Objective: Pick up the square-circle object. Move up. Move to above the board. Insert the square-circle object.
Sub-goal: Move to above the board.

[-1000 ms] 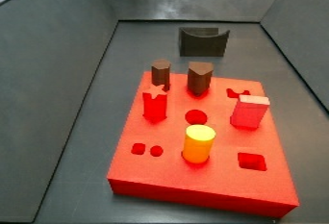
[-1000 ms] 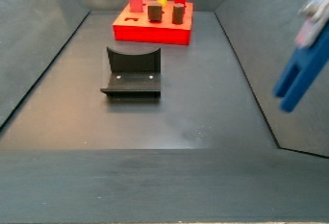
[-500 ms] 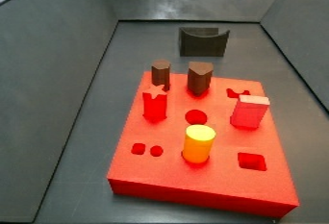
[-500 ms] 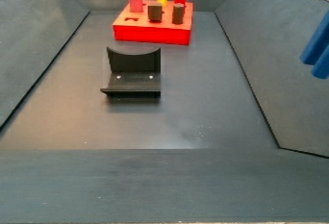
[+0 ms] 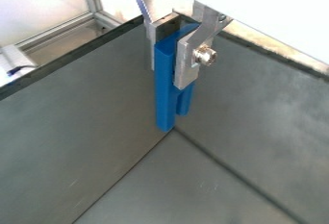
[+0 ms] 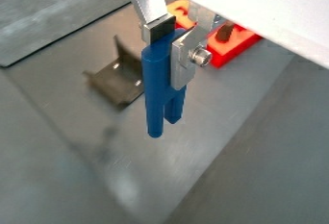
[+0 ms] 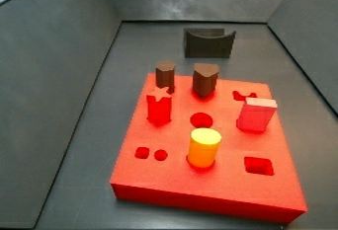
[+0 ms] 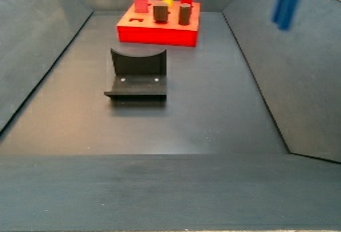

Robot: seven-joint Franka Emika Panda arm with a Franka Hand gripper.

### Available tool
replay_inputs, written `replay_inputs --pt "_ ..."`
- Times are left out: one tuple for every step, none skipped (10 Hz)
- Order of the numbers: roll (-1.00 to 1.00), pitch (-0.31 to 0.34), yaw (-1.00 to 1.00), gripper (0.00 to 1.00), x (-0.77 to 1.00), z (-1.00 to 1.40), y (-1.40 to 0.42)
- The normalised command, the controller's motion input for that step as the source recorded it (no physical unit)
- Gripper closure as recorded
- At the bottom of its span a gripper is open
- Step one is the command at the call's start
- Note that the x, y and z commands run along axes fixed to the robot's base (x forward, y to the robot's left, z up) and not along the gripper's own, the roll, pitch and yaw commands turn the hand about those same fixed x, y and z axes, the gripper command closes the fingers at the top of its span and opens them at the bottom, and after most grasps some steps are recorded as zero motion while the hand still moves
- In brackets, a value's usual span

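**One blue piece held aloft, away from the board**

One long blue piece, the square-circle object (image 5: pixel 171 79), was seen clamped between the flat silver fingers (image 5: pixel 193 57) of the hand (image 5: pixel 174 50) in both wrist views, hanging straight down below the pads. The hand was closed on it, and the piece was clear of the dark surface (image 6: pixel 244 161) beneath. In a side view the same blue piece (image 8: pixel 286 2) appeared high at the upper right edge, above the grey side wall and well apart from the board (image 8: pixel 160 32).

The board (image 7: pixel 211 175) was shown lying flat on the surface in both side views. Several things were held in it: a yellow cylinder (image 7: pixel 204 147) near the front, a pink block (image 7: pixel 256 115) at its right side, a red star-shaped peg (image 7: pixel 160 107) at the left, and two dark brown pegs (image 7: pixel 165 75) along the back edge. A round hole (image 7: pixel 201 120), a square hole (image 7: pixel 259 164), a small square and a small circle (image 7: pixel 150 154) were left open.

The fixture (image 8: pixel 136 73) was seen standing on the surface between the board and the near end, and in a wrist view it (image 6: pixel 115 74) lay beside the hanging piece, with a corner of the board (image 6: pixel 229 43) visible behind the hand.
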Motion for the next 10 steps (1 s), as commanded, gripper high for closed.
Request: replay_inputs --pt "-0.01 0.043 0.03 1.00 0.23 0.12 -1.00" --pt "0.00 0.031 0.02 1.00 0.23 0.12 -1.00" --pt "-0.01 0.022 0.01 1.00 0.23 0.12 -1.00" --pt "-0.01 0.025 0.01 1.00 0.23 0.13 -1.00" --pt "0.00 0.036 0.01 1.00 0.23 0.13 -1.00" --pt "-0.03 0.043 0.01 1.00 0.23 0.13 -1.00" --pt "0.00 0.065 0.01 1.00 0.24 0.14 -1.00" --pt "-0.01 0.076 0.01 1.00 0.24 0.14 -1.00" --pt "-0.01 0.108 0.00 1.00 0.25 0.14 -1.00" --pt "0.00 0.120 0.01 1.00 0.26 0.14 -1.00"
